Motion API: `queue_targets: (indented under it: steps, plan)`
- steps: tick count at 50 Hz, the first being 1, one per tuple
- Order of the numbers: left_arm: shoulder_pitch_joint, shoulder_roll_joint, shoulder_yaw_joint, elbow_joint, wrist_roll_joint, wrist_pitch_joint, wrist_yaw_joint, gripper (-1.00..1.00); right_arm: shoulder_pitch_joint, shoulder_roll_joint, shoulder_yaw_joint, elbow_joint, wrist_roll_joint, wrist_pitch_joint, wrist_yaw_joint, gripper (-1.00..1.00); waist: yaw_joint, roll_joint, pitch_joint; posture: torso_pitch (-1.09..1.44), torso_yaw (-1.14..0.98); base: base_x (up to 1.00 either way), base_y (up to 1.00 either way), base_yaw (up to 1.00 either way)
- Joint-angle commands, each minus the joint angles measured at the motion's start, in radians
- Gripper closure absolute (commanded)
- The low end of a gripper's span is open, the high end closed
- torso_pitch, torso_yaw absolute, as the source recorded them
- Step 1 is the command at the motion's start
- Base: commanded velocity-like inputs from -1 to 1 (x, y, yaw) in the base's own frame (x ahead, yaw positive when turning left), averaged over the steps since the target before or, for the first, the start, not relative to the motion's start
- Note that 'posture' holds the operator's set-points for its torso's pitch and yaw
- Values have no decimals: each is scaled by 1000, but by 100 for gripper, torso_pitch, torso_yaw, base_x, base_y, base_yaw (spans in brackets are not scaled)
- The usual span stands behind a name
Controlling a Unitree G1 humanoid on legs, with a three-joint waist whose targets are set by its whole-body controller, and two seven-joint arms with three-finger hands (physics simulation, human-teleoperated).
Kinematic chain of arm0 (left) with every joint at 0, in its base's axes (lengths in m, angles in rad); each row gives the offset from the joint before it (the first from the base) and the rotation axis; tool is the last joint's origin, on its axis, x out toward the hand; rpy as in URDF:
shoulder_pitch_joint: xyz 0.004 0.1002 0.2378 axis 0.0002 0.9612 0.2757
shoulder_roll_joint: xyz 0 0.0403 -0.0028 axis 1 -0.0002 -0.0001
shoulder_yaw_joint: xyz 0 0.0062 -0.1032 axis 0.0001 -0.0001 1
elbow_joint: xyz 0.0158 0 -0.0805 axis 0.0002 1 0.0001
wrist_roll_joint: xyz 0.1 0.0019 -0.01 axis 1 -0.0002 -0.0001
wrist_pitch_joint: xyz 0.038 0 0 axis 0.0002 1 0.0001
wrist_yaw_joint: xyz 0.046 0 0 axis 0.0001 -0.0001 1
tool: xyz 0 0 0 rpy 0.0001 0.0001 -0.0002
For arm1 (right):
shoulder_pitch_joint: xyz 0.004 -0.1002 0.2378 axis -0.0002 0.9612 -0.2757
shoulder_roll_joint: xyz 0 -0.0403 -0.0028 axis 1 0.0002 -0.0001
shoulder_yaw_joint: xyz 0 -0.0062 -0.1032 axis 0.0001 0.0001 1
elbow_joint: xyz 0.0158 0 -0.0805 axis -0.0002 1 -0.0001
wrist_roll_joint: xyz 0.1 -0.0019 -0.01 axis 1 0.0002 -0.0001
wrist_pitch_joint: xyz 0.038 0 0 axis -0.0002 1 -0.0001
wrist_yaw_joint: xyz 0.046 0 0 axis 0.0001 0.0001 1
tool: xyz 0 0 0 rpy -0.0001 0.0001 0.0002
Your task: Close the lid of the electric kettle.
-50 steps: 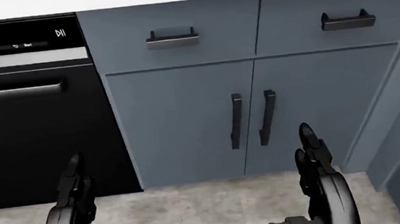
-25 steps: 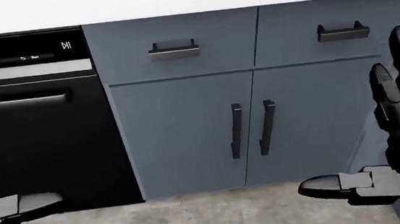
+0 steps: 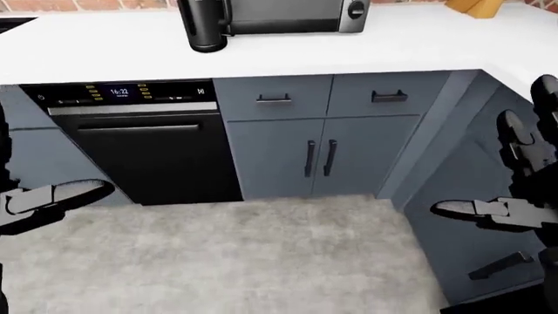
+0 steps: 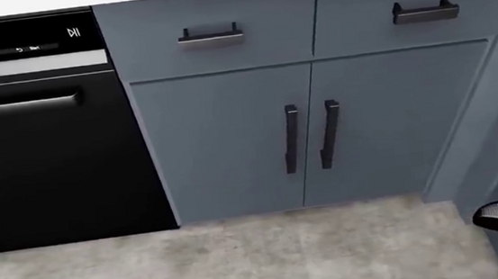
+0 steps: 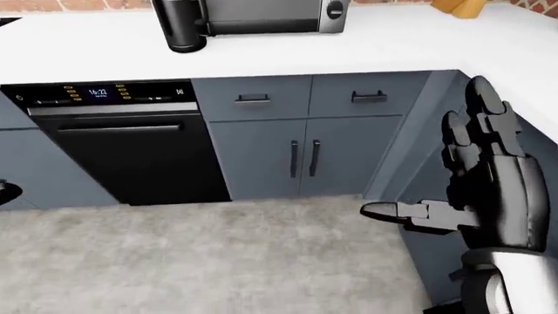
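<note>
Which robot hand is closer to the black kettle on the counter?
Left, probably. The kettle stands at the upper left on the counter, on the left hand side. The right hand is raised far right. Both are open and still far away.

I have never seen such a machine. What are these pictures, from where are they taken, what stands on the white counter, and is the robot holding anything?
These are simulator renders from cameras on a humanoid robot's head, looking out over its own arms. The two eye views are a pair and show nearly the same kitchen; the head view looks lower, at the grey cabinet doors and the black dishwasher.

The dark shapes at the sides are the robot's humanlike hands: the right hand and the left hand. Both are open and hold nothing.

On the white counter stand a black electric kettle, cut off at the top edge so its lid does not show, and beside it a steel microwave. The hands are not near the kettle.
</note>
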Motion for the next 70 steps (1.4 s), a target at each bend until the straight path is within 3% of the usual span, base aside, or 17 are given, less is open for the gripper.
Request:
queue_targets:
  steps: [1, 5, 9, 22, 40, 41, 44, 47, 49, 50, 52, 60, 63, 64, 65, 67, 70]
  plan:
    - [-9, 18, 19, -10, 12, -39, -10, -100, -5, -25, -30, -21, 38, -29, -16, -95, 0, 0, -11, 0, 0, 0, 0, 0]
    - [7, 24, 58, 10, 21, -50, -34, -100, 9, -45, -55, -21, 72, -32, -34, -95, 0, -2, -11, 0, 0, 0, 0, 0]
    - [15, 25, 83, 26, 20, -56, -46, -100, 13, -36, -43, -21, 41, -34, -22, -95, -2, -2, -12, 0, 0, 0, 0, 0]
    - [32, 9, 104, 49, 56, -66, -92, -100, 12, -23, -94, -21, 4, -19, 28, -95, -1, -4, -19, 0, 0, 0, 0, 0]
    - [36, -10, 88, 54, 85, -79, -110, -100, 16, 16, -37, -21, -150, -36, 104, -95, -5, -1, -15, 0, 0, 0, 0, 0]
    - [34, -11, 87, 53, 86, -78, -111, -100, 15, 24, -35, -21, -158, -38, 112, -95, -5, 6, -34, 0, 0, 0, 11, 0]
    - [32, -12, 86, 47, 85, -70, -110, -100, 7, 34, -27, -21, -195, -34, 133, -96, -6, 0, -25, 0, 0, 0, 16, 0]
    - [32, -12, 85, 46, 86, -70, -114, -100, 4, 29, -31, -21, -189, -29, 133, -95, -12, 14, -22, 0, 0, 0, 16, 0]
    - [32, -12, 87, 47, 87, -69, -117, -100, 6, 32, -33, -21, -187, -30, 133, -95, -10, 49, -16, 0, 0, 0, 17, 0]
    - [32, -11, 89, 45, 84, -67, -116, -100, 6, 36, -35, -21, -189, -33, 134, -95, -11, 41, -17, 0, 0, 0, 17, 0]
    - [30, -11, 87, 43, 85, -65, -115, -100, 4, 41, -30, -21, -201, -34, 138, -95, -7, 52, -16, 0, 0, 0, 16, 0]
    - [28, -21, 72, 44, 107, -68, -127, -100, -1, 48, -37, -21, -211, -29, 150, -95, -4, 0, -17, 0, 0, 0, 17, 0]
    - [26, -23, 70, 44, 111, -68, -130, -100, 1, 56, -28, -21, -224, -32, 154, -95, 0, -50, -25, 0, 0, 0, 17, 0]
    - [25, -23, 71, 43, 108, -66, -129, -100, 0, 62, -26, -21, -234, -33, 161, -95, 1, -45, -24, 0, 0, 0, 17, 0]
    - [25, -24, 67, 43, 113, -68, -129, -100, -4, 63, -26, -21, -239, -30, 166, -95, -8, -25, -20, 0, 0, 0, 16, 0]
    - [23, -23, 67, 42, 110, -66, -127, -100, -6, 71, -25, -21, -253, -31, 178, -95, -7, -43, -25, 0, 0, 0, 16, 0]
    - [24, -27, 65, 41, 114, -67, -128, -100, -7, 77, -26, -21, -265, -31, 189, -95, -6, -34, -27, 0, 0, 0, 16, 0]
